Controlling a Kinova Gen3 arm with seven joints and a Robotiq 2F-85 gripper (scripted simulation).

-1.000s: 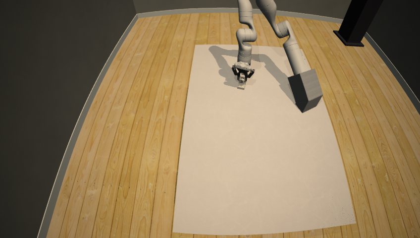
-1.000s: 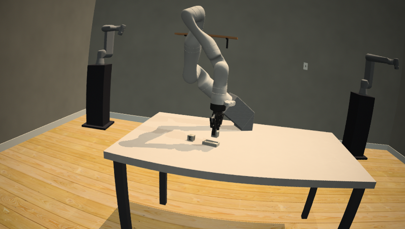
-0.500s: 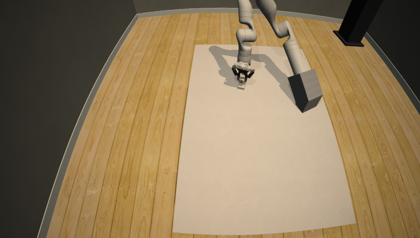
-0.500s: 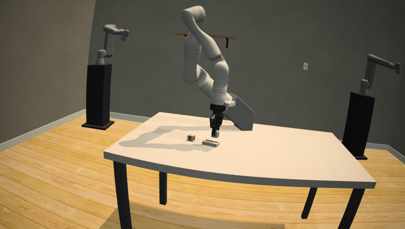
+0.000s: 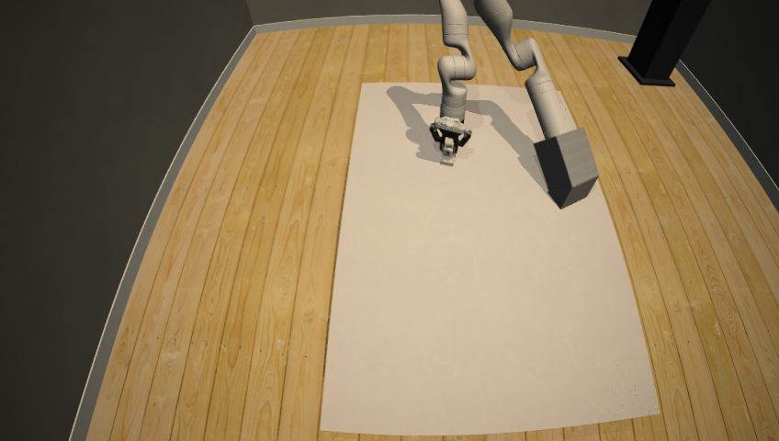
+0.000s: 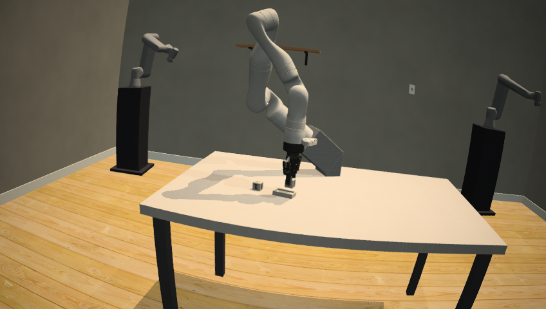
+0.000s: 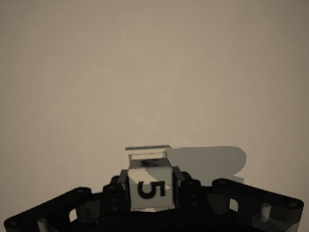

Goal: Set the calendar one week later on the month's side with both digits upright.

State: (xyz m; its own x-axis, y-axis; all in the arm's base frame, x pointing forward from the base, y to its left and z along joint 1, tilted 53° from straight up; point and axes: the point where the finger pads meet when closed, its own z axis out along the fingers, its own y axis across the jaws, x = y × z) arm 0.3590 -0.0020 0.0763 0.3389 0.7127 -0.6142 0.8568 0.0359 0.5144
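My gripper [image 7: 150, 179] is shut on a pale calendar cube [image 7: 153, 188] whose face toward the wrist camera shows a 5. In the exterior view the gripper [image 6: 290, 179] points straight down and holds the cube just above the right end of the shallow pale tray [image 6: 284, 192], which lies flat on the table. The tray also shows just beyond the cube in the wrist view [image 7: 149, 154] and below the gripper [image 5: 449, 142] in the top view [image 5: 447, 159]. A second cube [image 6: 257, 185] stands on the table left of the tray, apart from it. I cannot read the month's name.
The arm's grey wedge-shaped base [image 6: 323, 152] sits on the table behind and to the right of the tray. Two other arms on black pedestals [image 6: 132, 126] [image 6: 482, 168] stand on the floor, away from the table.
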